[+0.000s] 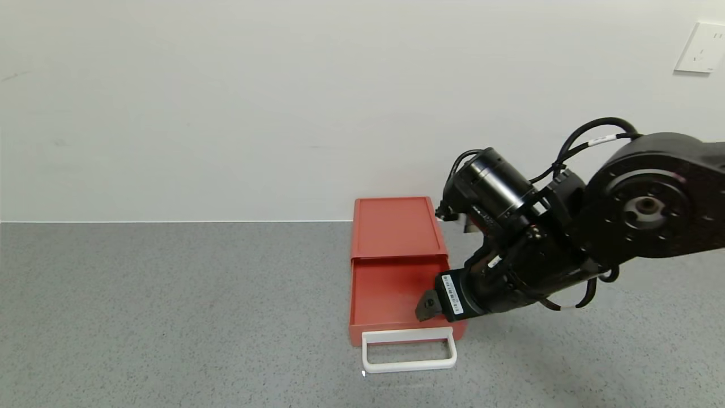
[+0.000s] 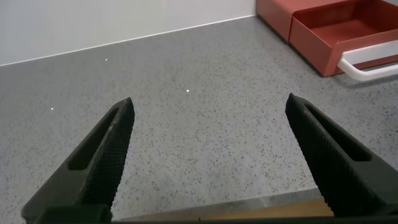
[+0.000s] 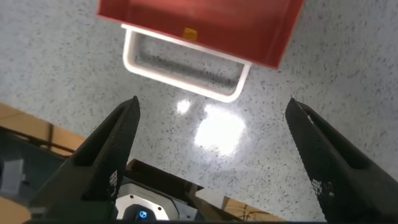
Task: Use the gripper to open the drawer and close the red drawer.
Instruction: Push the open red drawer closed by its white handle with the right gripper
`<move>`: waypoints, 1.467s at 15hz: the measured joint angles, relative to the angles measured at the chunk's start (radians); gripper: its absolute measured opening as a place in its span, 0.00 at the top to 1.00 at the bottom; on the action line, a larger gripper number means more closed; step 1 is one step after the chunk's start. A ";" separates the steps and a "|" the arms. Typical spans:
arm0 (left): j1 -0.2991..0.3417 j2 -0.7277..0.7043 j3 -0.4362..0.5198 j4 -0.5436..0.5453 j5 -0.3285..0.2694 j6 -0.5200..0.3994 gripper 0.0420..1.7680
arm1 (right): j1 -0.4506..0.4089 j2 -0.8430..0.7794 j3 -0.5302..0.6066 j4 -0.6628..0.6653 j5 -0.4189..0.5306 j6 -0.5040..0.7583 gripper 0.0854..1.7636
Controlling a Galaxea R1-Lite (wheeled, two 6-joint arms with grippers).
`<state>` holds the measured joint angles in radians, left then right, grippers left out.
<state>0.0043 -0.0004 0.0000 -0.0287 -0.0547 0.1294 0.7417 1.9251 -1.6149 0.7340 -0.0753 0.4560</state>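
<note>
The orange-red drawer box lies flat on the grey table by the wall. Its red tray is slid out toward me, with the white loop handle at the front. My right gripper, black with a barcode label, hovers over the tray's front right corner, open and empty. In the right wrist view the open gripper frames bare table just in front of the handle and tray. My left gripper is open and empty over bare table, well off to the side of the tray.
The grey speckled table ends at a white wall right behind the box. A wall socket sits at the upper right. The table's front edge shows in the left wrist view.
</note>
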 joint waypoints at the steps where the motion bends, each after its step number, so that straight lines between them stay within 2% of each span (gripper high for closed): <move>1: 0.000 0.000 0.000 0.000 0.000 0.000 0.01 | 0.007 0.029 -0.026 0.019 -0.012 0.016 0.03; 13: 0.000 0.000 0.000 0.000 0.000 0.000 0.01 | 0.070 0.278 -0.187 0.036 -0.085 0.148 0.03; 22: 0.000 0.000 0.000 0.000 0.000 0.000 0.01 | 0.073 0.320 -0.230 0.069 -0.099 0.153 0.03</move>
<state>0.0043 -0.0004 0.0000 -0.0283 -0.0547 0.1298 0.8149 2.2451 -1.8445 0.8028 -0.1740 0.6085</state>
